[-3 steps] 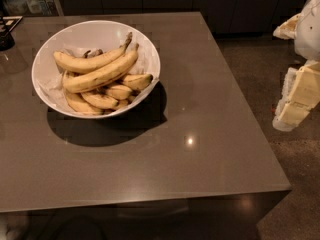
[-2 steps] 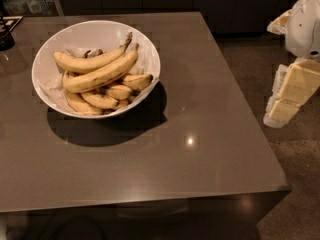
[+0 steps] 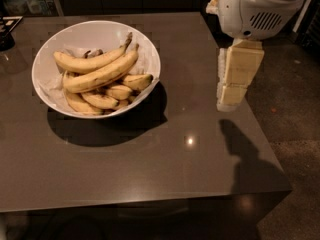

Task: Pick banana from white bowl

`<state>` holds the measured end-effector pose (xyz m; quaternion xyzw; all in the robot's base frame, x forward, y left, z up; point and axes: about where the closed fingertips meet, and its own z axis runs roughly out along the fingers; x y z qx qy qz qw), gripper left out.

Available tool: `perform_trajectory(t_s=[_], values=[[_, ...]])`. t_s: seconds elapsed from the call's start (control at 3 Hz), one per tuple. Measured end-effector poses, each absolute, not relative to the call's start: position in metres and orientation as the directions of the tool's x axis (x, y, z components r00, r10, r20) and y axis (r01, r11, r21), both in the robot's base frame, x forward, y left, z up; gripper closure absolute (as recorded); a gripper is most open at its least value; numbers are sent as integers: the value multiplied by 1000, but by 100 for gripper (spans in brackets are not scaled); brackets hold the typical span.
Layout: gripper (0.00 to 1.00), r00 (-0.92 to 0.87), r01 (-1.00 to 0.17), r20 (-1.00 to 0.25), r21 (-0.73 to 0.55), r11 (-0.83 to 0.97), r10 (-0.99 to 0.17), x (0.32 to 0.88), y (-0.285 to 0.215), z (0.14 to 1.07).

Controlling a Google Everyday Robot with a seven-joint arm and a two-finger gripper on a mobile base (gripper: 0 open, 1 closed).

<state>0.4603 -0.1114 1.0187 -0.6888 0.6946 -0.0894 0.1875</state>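
The white bowl (image 3: 98,30) sits on the left half of the dark table, lined with crumpled white paper. The banana (image 3: 102,74), the longest and thickest one, lies diagonally across the top of the pile. A slimmer long banana (image 3: 85,63) with a dark upturned stem lies just behind it. Shorter bananas (image 3: 100,100) lie underneath. My gripper (image 3: 229,101), cream-coloured, hangs from the white arm housing (image 3: 255,9) over the table's right part. It points down, well to the right of the bowl, and holds nothing that I can see.
The dark grey table (image 3: 150,159) has its right edge just beyond the gripper and its front edge near the bottom. Speckled floor (image 3: 295,109) lies to the right. A dark object (image 3: 6,34) sits at the far left corner.
The arm and gripper have moved left, from beyond the table's right edge to over the table's right part. The bowl and bananas have not moved.
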Motion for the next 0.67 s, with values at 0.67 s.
perform_trajectory(t_s=[0.67], values=[[0,52,-894,-121,-449,8,-991,460,-80,1023]])
